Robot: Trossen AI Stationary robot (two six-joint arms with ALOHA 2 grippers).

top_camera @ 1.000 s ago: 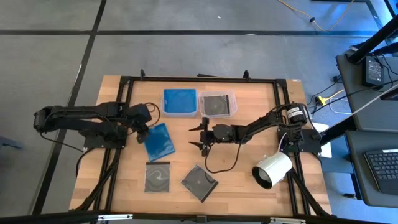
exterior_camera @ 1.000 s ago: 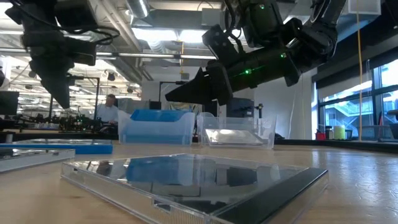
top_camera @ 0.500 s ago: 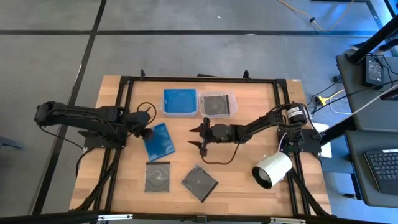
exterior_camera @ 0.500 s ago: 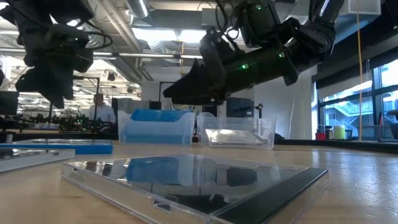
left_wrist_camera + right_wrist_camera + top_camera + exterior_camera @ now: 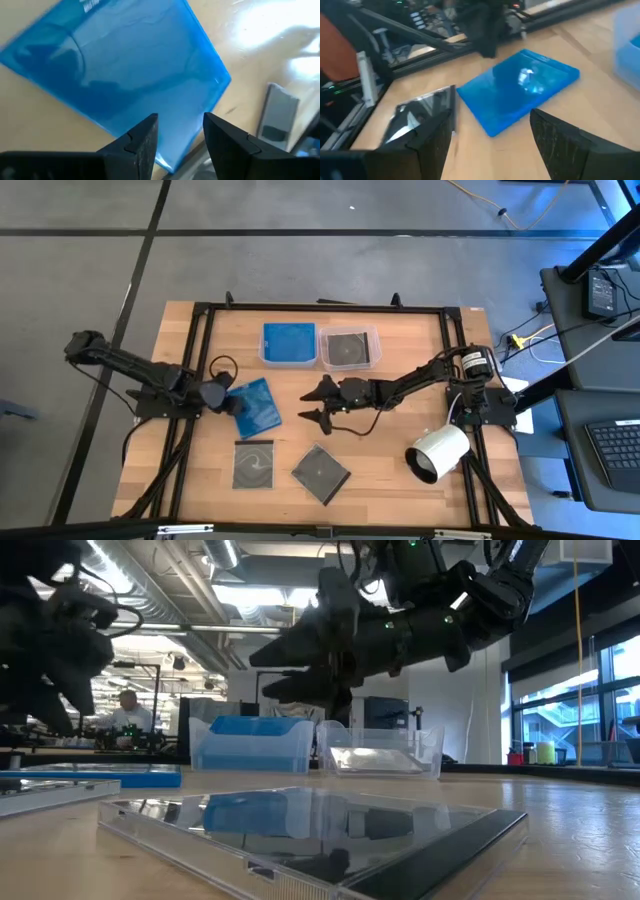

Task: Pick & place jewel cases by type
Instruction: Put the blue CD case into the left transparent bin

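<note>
A translucent blue jewel case (image 5: 258,406) lies flat on the table's left half. My left gripper (image 5: 224,398) stands open at the case's left edge, slanting down; in the left wrist view its fingers (image 5: 145,142) straddle the air above the case's corner (image 5: 172,155). Over the table's middle, right of the blue case (image 5: 520,90), my right gripper (image 5: 308,404) hangs open with nothing in it. Two dark jewel cases (image 5: 253,465) (image 5: 320,473) lie flat near the front edge.
At the far side stand two clear tubs: the left tub (image 5: 289,345) holds blue cases and the right tub (image 5: 349,348) a dark one. A white cylinder (image 5: 437,452) lies at the right front. Black frame rails (image 5: 195,360) run along the table's sides.
My left gripper has drawn back toward the table's near edge, sunk toward the blue case's left edge and rolled about its own axis. My right gripper has rolled in place. The cases have not moved.
</note>
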